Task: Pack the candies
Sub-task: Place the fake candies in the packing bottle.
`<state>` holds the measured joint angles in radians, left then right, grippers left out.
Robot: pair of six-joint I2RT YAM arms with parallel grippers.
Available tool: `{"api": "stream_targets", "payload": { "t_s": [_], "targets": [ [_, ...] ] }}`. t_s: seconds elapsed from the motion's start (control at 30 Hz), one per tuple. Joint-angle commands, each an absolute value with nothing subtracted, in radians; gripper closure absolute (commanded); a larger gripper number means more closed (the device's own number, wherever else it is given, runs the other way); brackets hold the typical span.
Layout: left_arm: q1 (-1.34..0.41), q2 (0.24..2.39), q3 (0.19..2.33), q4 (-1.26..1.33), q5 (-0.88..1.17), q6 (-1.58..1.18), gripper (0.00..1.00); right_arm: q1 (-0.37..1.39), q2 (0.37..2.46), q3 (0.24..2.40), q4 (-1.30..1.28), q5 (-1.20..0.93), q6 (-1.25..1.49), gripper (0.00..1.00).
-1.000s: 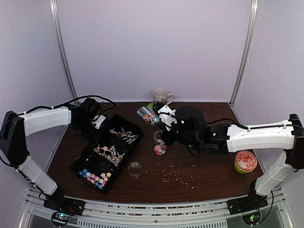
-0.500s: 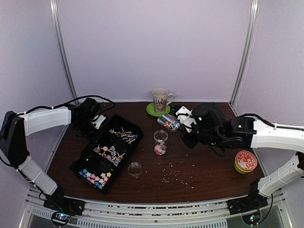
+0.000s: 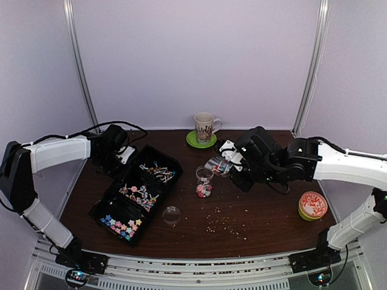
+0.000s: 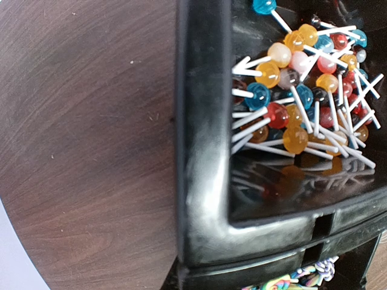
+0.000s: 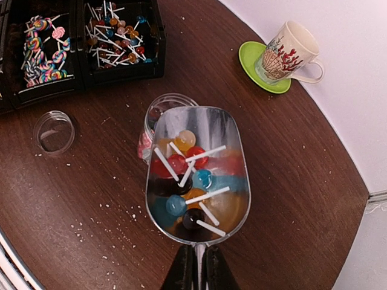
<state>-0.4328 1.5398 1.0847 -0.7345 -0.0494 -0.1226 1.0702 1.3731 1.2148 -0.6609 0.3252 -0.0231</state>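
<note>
One glass jar [image 3: 204,181] stands mid-surface, a few candies [image 3: 204,191] at its bottom. Left of the jar lies one black tray [image 4: 202,181] of three compartments: ball lollipops [image 4: 290,103] in the far one, swirled ones [image 3: 139,194] in the middle, pastel stars [image 3: 123,226] in the nearest (all too many to count). One small clear lid [image 3: 172,214] sits near-left of the jar, one mug [image 3: 205,125] on one green saucer [image 3: 195,142] behind it, and one orange-patterned tin [image 3: 312,205] well to its right. Pale crumbs [image 3: 224,225] dot the dark wooden surface [image 3: 266,232] in front of the jar. Plain lilac walls [image 3: 199,60] enclose it all.

The right arm reaches in from the jar's right, elbow bent. The right pincer [image 5: 196,269] is clamped tight on the handle of one clear scoop [image 5: 208,124], which carries several lollipops and hangs tilted at the jar's mouth.

The left arm stretches to the tray's far-left corner, well left of the jar. The left pincer [image 3: 124,156] sits at the tray's wall; I cannot tell how far open it is.
</note>
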Motion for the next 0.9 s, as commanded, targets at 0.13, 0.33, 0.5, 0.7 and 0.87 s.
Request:
{"api": "stream_targets", "payload": {
  "t_s": [0.13, 0.33, 0.5, 0.7, 0.87],
  "targets": [
    [-0.426, 1.52, 1.132, -0.689, -0.018, -0.147, 1.0, 1.066, 1.438, 1.317, -0.777, 0.323, -0.012, 1.0],
    [-0.426, 1.517, 1.133, -0.689, -0.016, -0.147, 1.0, 1.063, 1.481, 1.363, -0.835, 0.338, -0.015, 1.0],
    [-0.426, 1.513, 1.132, -0.69, -0.015, -0.148, 1.0, 1.063, 1.512, 1.388, -0.863, 0.358, -0.014, 1.0],
    [-0.426, 1.511, 1.134, -0.689, -0.014, -0.147, 1.0, 1.062, 1.528, 1.411, -0.89, 0.366, -0.019, 1.0],
    [-0.426, 1.513, 1.134, -0.689, -0.012, -0.146, 1.0, 1.062, 1.546, 1.445, -0.929, 0.373, -0.024, 1.0]
  ]
}}
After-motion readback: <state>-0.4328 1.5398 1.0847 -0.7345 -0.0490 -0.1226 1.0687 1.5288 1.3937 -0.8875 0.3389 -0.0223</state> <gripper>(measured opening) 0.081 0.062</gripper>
